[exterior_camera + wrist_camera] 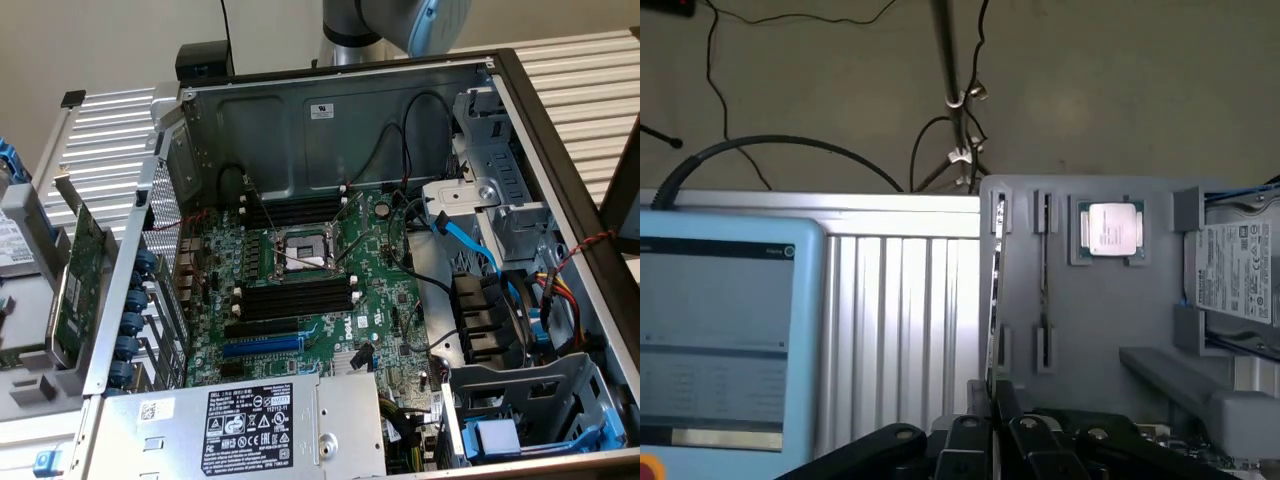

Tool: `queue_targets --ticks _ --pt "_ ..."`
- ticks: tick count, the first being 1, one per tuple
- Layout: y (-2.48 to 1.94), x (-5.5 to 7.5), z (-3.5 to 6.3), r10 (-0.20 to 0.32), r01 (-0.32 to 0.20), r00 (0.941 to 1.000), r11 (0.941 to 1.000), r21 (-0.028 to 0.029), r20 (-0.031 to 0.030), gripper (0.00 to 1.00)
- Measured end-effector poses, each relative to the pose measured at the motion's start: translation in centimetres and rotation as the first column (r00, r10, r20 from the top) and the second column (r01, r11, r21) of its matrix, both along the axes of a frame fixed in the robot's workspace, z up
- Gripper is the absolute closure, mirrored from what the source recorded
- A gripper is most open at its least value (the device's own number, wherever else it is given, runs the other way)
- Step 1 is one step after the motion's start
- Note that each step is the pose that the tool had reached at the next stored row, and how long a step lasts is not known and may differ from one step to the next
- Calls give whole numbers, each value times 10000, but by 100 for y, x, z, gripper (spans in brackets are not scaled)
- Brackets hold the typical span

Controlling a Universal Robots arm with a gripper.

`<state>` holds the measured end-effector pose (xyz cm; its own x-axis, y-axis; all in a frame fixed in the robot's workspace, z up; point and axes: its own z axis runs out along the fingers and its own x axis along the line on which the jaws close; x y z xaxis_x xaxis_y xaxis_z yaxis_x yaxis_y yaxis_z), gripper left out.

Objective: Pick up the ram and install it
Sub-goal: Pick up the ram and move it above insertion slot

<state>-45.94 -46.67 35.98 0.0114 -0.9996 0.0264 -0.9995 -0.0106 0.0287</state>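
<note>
Where the gray holder [1090,320] meets the bare ribbed desk [900,320], the ram [994,280] is held on edge above the holder's outermost slot, seen edge-on as a thin pale strip running the length of that slot. The gripper [995,440] sits right over one end of it, its black fingers [1012,428] drawn close together on either side of the stick and apparently pinching it (the contact itself is partly hidden by the linkage). The ram is tilted off the slot's guides and is lifted clear of the holder.

Just beside it lies a second, parallel slot, then a square processor [1110,230] seated in its own recess, and at the holder's far edge a hard drive [1235,275] with a white label. A light-blue pendant [720,330] lies on the desk, well apart from the holder.

From the exterior view, the arm [400,25] rises behind the open computer case [330,120]. Inside it the motherboard [380,300] lies flat, with black memory slots [295,297] and their white clips on both sides of the central socket. A green expansion card [80,280] stands in a holder on the desk, outside the case, at the exterior view's left.
</note>
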Motion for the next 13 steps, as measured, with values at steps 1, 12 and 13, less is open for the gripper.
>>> queue_targets --ticks 1,12,13 --pt "-4 38 45 0 0 10000 10000 1 0 86" --pt "-48 503 520 2 -2 10000 10000 0 -20 86" --pt "-49 550 558 1 -1 10000 10000 1 -21 86"
